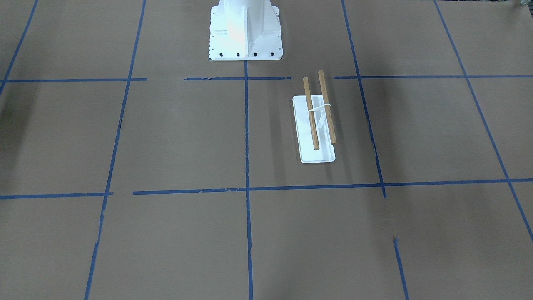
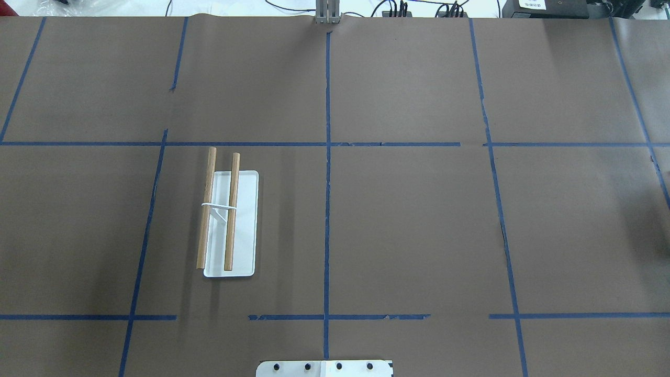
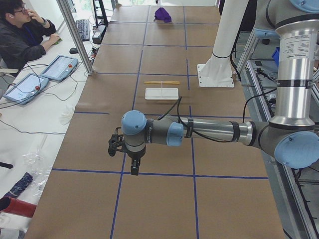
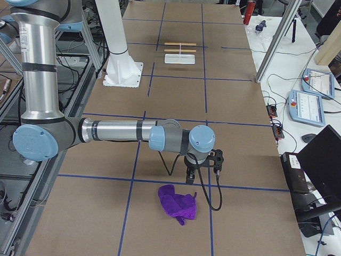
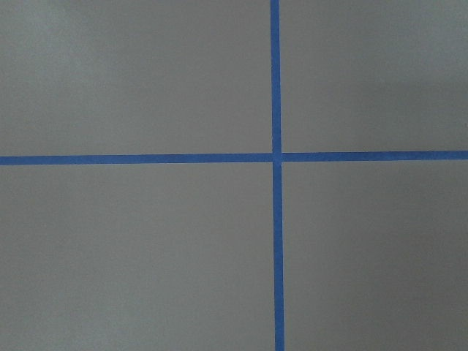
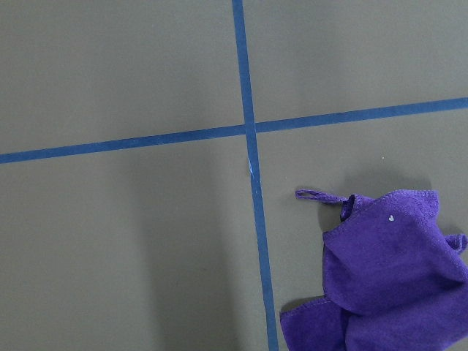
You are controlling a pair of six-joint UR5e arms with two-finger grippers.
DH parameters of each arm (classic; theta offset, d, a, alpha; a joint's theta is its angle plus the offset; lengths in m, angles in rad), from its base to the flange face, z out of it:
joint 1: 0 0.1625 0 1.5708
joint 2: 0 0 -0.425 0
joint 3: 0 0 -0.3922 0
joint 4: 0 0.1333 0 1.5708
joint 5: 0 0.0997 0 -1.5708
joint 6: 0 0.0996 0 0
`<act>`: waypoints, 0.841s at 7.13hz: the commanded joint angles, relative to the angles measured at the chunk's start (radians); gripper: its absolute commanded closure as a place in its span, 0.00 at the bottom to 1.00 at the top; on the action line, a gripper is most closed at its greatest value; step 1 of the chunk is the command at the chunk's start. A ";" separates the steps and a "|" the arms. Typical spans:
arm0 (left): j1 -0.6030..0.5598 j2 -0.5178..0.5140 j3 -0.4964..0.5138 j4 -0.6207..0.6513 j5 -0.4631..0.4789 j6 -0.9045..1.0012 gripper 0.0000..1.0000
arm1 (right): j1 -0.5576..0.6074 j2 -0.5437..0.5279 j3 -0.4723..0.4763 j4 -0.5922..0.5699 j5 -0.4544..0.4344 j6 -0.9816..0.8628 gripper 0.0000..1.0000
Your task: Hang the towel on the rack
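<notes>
The purple towel (image 4: 177, 205) lies crumpled on the brown table at the robot's right end. It also shows in the right wrist view (image 6: 387, 281), its loop tag (image 6: 318, 195) pointing left, and far off in the left side view (image 3: 163, 14). The rack (image 2: 230, 225) has a white base plate and two wooden bars on a white post. It stands on the robot's left half (image 1: 317, 125). My right gripper (image 4: 190, 178) hovers just beside the towel. My left gripper (image 3: 133, 169) hangs over bare table at the left end. I cannot tell whether either is open or shut.
The white robot pedestal (image 1: 245, 33) stands at the table's middle edge. Blue tape lines (image 2: 327, 183) cross the brown paper. A seated operator (image 3: 22, 35) and tablets (image 3: 60, 67) sit at a side desk. An aluminium post (image 4: 274, 45) stands by the table's edge.
</notes>
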 commanded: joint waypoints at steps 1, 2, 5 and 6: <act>0.000 0.000 -0.002 -0.003 0.000 0.000 0.00 | -0.001 0.000 0.002 0.000 0.000 0.000 0.00; 0.000 0.000 -0.005 -0.005 -0.002 0.000 0.00 | -0.002 0.003 0.009 0.000 0.005 0.004 0.00; 0.000 0.000 -0.016 -0.005 -0.002 0.000 0.00 | -0.002 0.051 0.012 -0.002 0.003 0.055 0.00; 0.000 0.000 -0.020 -0.005 -0.002 0.000 0.00 | -0.005 0.027 -0.013 0.046 -0.001 0.044 0.00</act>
